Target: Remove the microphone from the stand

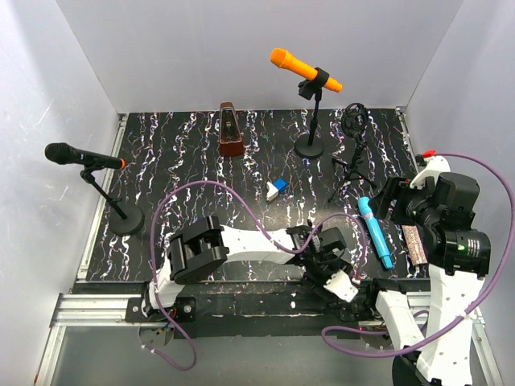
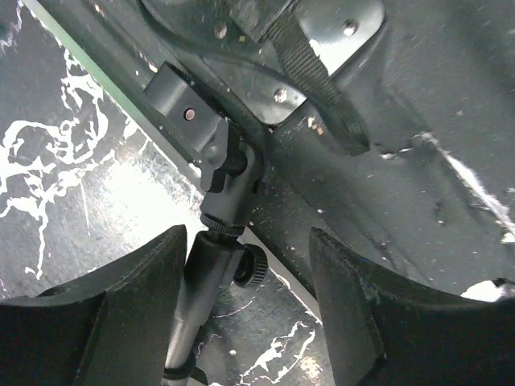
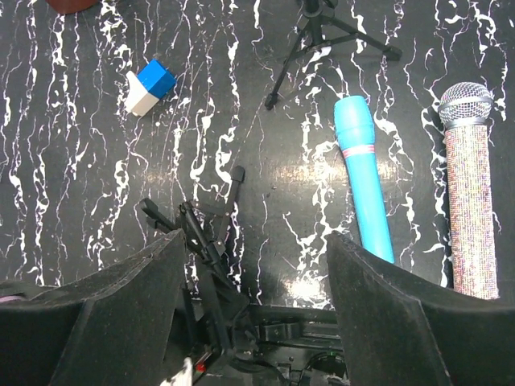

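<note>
An orange microphone [image 1: 304, 69] sits in the clip of a black stand [image 1: 311, 121] at the back. A black microphone [image 1: 80, 157] rests on a second stand [image 1: 113, 201] at the left. A blue microphone [image 1: 375, 233] [image 3: 364, 177] and a glittery one [image 1: 415, 244] [image 3: 468, 201] lie flat on the table at the right. My left gripper [image 1: 322, 248] [image 2: 251, 265] is open around the pole of a small tipped-over stand [image 2: 211, 265] whose clip [image 2: 181, 100] is empty; the pole lies against the left finger. My right gripper [image 1: 392, 201] [image 3: 257, 241] hangs open and empty above the table.
A tripod with a round mount [image 1: 354, 133] stands at the back right, its legs [image 3: 322, 36] in the right wrist view. A brown metronome [image 1: 231, 130] is at the back. A blue and white block [image 1: 276, 188] [image 3: 149, 87] lies mid-table. White walls enclose the table.
</note>
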`<state>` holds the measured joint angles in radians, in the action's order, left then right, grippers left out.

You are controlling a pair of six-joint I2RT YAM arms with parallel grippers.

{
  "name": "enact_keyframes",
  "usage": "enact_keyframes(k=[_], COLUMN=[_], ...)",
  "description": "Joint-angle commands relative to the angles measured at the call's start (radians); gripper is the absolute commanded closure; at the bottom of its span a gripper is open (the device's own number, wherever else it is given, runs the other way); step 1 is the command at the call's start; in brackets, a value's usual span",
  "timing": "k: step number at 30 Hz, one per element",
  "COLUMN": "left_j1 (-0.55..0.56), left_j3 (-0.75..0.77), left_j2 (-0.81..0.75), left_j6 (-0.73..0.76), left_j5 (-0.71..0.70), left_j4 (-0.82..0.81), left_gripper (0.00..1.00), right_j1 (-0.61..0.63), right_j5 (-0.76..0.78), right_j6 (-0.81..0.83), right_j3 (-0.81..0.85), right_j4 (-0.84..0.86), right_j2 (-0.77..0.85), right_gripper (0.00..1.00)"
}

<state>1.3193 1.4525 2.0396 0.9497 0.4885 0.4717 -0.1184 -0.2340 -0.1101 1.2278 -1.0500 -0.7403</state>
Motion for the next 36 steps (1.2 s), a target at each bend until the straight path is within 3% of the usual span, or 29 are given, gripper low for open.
enact_keyframes(k=[1, 5, 11, 15, 21, 25, 32, 36], left_j1=[0.011, 0.012, -0.009, -0.07, -0.199, -0.247, -0.293, -0.313], left_j3=[0.04, 0.048, 0.037, -0.006, -0.197, -0.283, -0.451, -0.51], left_j2=[0.024, 0.047, -0.002, -0.109, -0.265, -0.272, -0.234, -0.225], left_j6=[0.006, 0.008, -0.057, -0.189, -0.454, -0.641, -0.864, -0.899], left_j5=[-0.146, -0.182, -0.145, -0.053, 0.162, 0.199, 0.003, -0.163], left_j4=[0.005, 0.025, 0.036, -0.065, -0.457, -0.761, -1.335, -1.473], left_gripper=[0.41, 0.52, 0.85, 0.94, 1.0, 1.0, 1.0, 1.0], right_j1=[-0.006, -0.006, -0.009, -0.007, -0.009, -0.009, -0.009, -0.007], right_j5=[0.004, -0.013, -0.036, -0.134, -0.218, -0.248, -0.523, -0.645], right_j6=[-0.03, -0.028, -0.025, 0.006, 0.026, 0.087, 0.424, 0.561], right_j3=[-0.016, 0.001, -0.004, 0.004, 0.013, 0.027, 0.061, 0.026], right_j4=[-0.031, -0.038, -0.031, -0.021, -0.022, -0.044, -0.227, -0.323], right_j2=[0.027, 0.021, 0.018, 0.006, -0.048, -0.091, -0.087, -0.076], right_gripper=[0.22, 0.22, 0.23, 0.24, 0.25, 0.26, 0.21, 0.19])
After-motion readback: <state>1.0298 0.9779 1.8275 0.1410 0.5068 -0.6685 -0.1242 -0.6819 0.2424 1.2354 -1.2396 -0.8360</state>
